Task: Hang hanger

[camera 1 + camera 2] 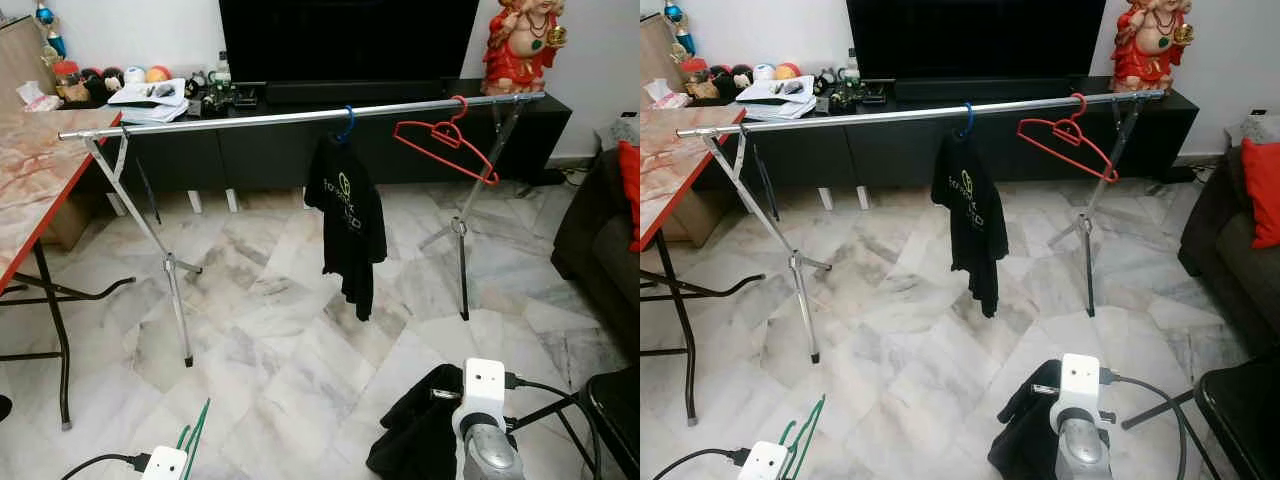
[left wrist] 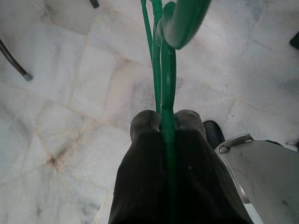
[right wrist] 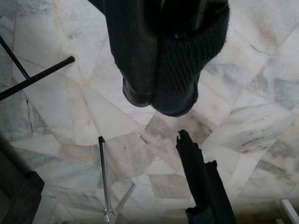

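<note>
While we stood on the marble floor facing the clothes rail, our left gripper was clamped tight on a green hanger, its two black fingers pressed against the thin plastic from both sides; from the head view the hanger poked up low at our left, well short of the rail. Our right gripper held a dark garment, bunched well above the floor on our right (in the wrist view the cloth wrapped the fingers so fully that we could not tell how firmly they had closed on it). Across the silver rail hung a black T-shirt on a blue hook, and beside it, toward the right end, a bare red hanger tilted downward. Behind the rail stood a black TV cabinet with clutter on top and a red figurine. A red-edged folding table sat at our left, touching the rail's end, and a dark sofa with a red cushion at our right.
</note>
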Available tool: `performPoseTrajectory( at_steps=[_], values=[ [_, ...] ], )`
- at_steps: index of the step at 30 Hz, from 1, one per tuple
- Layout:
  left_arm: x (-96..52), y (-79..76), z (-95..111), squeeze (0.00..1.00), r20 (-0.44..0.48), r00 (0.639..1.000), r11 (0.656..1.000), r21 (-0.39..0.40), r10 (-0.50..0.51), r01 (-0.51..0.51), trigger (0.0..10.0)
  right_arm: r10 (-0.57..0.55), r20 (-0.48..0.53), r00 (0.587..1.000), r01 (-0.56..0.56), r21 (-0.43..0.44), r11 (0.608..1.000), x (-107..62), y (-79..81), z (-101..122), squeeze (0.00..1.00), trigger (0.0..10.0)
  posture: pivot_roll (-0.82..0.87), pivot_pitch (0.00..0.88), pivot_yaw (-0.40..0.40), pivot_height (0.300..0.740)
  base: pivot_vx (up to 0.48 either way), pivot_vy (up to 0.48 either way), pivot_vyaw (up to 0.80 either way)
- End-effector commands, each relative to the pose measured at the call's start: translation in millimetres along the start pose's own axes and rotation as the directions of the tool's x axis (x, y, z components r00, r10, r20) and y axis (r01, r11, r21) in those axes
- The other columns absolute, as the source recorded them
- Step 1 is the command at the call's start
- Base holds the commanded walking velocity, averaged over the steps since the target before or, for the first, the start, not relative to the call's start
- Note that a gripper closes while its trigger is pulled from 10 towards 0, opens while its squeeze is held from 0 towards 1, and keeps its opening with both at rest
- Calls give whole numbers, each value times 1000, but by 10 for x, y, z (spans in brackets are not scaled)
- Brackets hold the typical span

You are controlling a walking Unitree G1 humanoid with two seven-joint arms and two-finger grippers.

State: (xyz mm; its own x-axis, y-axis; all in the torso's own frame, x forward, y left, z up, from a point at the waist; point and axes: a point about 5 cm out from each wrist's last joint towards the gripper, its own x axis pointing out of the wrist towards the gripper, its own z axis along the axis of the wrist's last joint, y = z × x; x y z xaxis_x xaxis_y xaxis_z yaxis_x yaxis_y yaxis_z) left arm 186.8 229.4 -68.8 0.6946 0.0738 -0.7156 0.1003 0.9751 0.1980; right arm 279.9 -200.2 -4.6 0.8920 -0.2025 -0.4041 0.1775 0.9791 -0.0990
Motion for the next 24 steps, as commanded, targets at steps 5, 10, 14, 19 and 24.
performPoseTrajectory(
  at_steps=[5, 10, 14, 19, 24],
  values=[
    [-20, 12, -62, 0, -20, 1000, 1000, 16, -5, 5, 10000, 0, 16, 1000, 0, 4, 1000, 8, 5, 35, 0, 10000, -6, 43, 15, 740, 0, 0, 0],
    [98, 41, 444, 0, 95, 992, 938, 344, -78, 41, 10000, 69, 18, 997, -65, -158, 985, 75, 100, 161, 0, 10000, 0, 35, 21, 740, 0, 0, 0],
    [162, 68, 1027, 0, 199, 976, 675, 733, -94, -84, 10000, 133, -4, 991, -126, -351, 928, 139, 206, 277, 0, 10000, 5, 41, 22, 740, 0, 0, 0],
    [166, 27, 975, 0, 165, 978, 673, 738, -126, -38, 10000, 141, -7, 990, -134, -354, 926, 130, 254, 266, 0, 10000, 5, 45, 23, 740, 0, 0, 0],
    [140, -105, 1114, 0, 183, 947, 762, 642, -264, 88, 10000, 139, -7, 990, -132, -371, 919, 152, 264, 310, 0, 10000, 1, 52, 18, 740, 0, 0, 0]
  ],
)
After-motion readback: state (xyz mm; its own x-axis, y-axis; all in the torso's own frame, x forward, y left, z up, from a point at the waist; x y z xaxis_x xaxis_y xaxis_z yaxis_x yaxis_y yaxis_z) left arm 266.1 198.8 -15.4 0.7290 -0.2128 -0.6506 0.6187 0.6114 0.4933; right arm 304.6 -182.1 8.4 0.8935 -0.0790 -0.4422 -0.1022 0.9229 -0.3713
